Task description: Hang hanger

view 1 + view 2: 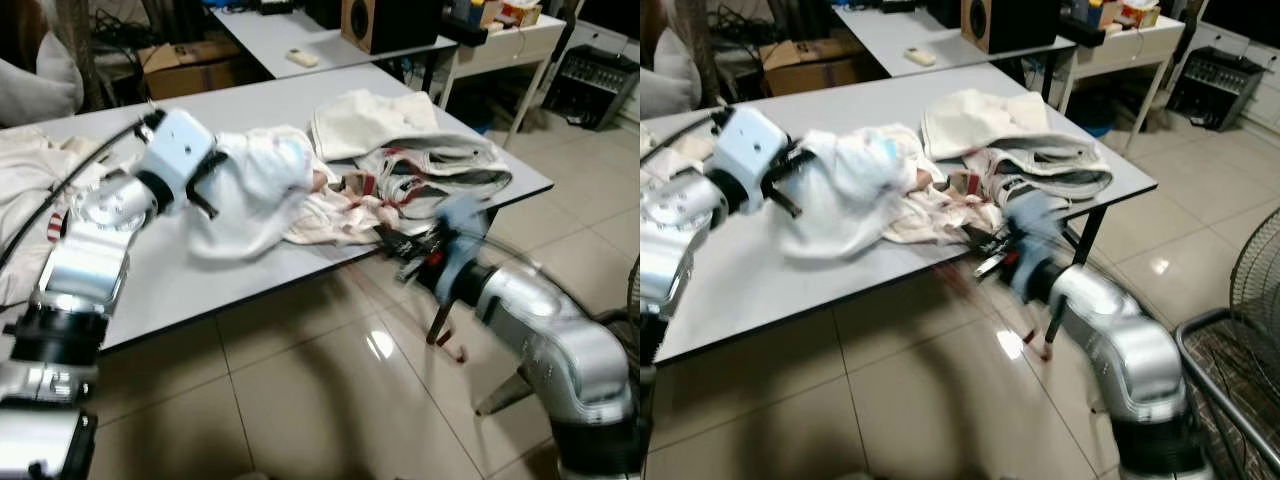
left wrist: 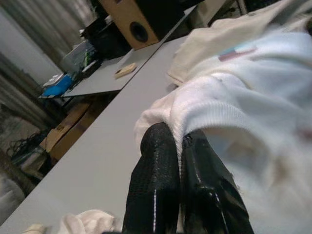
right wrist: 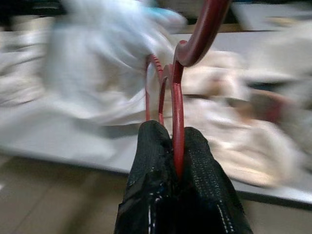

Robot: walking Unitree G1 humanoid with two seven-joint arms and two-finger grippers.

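The right claw [image 3: 174, 146] is pressed together on a red hanger [image 3: 178, 105]; its two black fingers [image 3: 151, 161] pinch the thin red rod between them, and the curved hook rises above and past them toward 12 o'clock in the wrist view. In the head views this claw [image 1: 408, 250] sits at the near edge of the grey surface [image 1: 200, 275], at about 4 o'clock from the heap of clothes, and it is blurred.

The left claw [image 2: 181, 146] is closed on a white garment [image 2: 234, 107], the ribbed hem caught between its fingers. In the head views the garment [image 1: 250, 190] bunches up in mid-surface, just at 3 o'clock of the left wrist.

More clothes [image 1: 430, 170], cream with red trim, lie at 3 o'clock of the white garment, near the surface's far right corner. Another pale heap [image 1: 25, 190] lies at the surface's left end, at 9 o'clock.

Beyond, at 12 o'clock, a second surface carries a speaker [image 1: 385, 22] and a small remote [image 1: 302, 58]. A cardboard box [image 1: 190, 65] stands on the floor at 11 o'clock. The floor [image 1: 300, 400] is pale glossy tile.
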